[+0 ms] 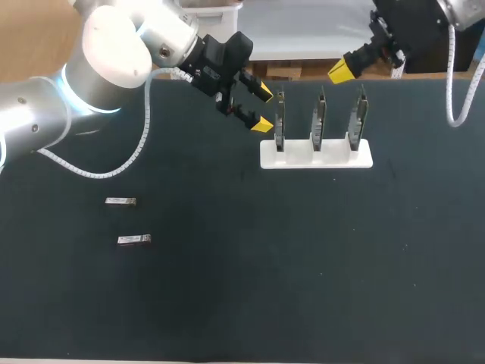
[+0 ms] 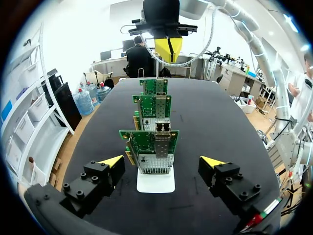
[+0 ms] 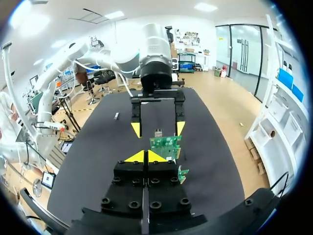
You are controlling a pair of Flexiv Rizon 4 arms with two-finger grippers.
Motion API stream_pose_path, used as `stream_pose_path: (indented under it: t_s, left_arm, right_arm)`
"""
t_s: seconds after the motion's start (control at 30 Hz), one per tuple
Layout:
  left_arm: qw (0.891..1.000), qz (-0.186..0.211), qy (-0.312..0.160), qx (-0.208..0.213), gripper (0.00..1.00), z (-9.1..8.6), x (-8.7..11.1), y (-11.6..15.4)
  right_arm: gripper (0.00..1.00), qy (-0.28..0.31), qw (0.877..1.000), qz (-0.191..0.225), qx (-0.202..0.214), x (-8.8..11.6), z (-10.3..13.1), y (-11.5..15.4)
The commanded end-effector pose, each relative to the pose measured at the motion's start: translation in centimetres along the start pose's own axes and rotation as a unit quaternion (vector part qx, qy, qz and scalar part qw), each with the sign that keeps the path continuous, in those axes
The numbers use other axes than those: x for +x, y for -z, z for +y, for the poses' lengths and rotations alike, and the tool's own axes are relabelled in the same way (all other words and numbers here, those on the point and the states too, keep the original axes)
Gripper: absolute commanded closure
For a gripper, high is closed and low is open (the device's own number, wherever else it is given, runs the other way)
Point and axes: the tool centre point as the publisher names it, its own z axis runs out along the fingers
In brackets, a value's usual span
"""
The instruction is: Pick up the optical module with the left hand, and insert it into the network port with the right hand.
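Note:
Two small silver optical modules [image 1: 120, 201] [image 1: 134, 240] lie on the black table at the left; one module [image 3: 116, 116] also shows in the right wrist view. A white stand [image 1: 317, 154] holds three upright green network cards with metal ports [image 2: 162, 128]. My left gripper [image 1: 260, 108] is open and empty, just left of the nearest card [image 2: 149, 142], its yellow tips [image 2: 112, 160] flanking that card's upper end without touching. My right gripper [image 1: 339, 72] is shut on nothing, hanging behind the stand past the far card. It appears in the left wrist view [image 2: 168, 49].
The white stand's base [image 2: 155, 182] lies under and ahead of the left gripper. The black table top [image 1: 303, 265] stretches wide in front of the stand. My left gripper [image 3: 157, 128] faces the right gripper [image 3: 145, 156] across the cards [image 3: 165, 143].

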Motion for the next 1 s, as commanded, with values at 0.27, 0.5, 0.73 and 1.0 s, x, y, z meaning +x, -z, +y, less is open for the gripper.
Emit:
stream_pose_path:
  t_s: [0.27,0.5,0.73,1.0]
  left_arm:
    - [1.0,0.002,0.001,0.002,0.0,0.2,-0.1,0.0]
    - [1.0,0.002,0.001,0.002,0.0,0.2,-0.1,0.0]
    - [1.0,0.002,0.001,0.002,0.0,0.2,-0.1,0.0]
    - [1.0,0.002,0.001,0.002,0.0,0.2,-0.1,0.0]
  right_arm:
    - [1.0,0.003,1.0,0.019,-0.005,1.9,-0.7,-0.1]
    - [1.0,-0.002,1.0,0.019,-0.006,2.5,-0.9,-0.2]
    - [1.0,-0.006,1.0,0.02,0.003,2.8,-1.3,-0.2]
    - [0.0,-0.024,0.999,0.025,0.02,3.0,-1.7,-0.4]
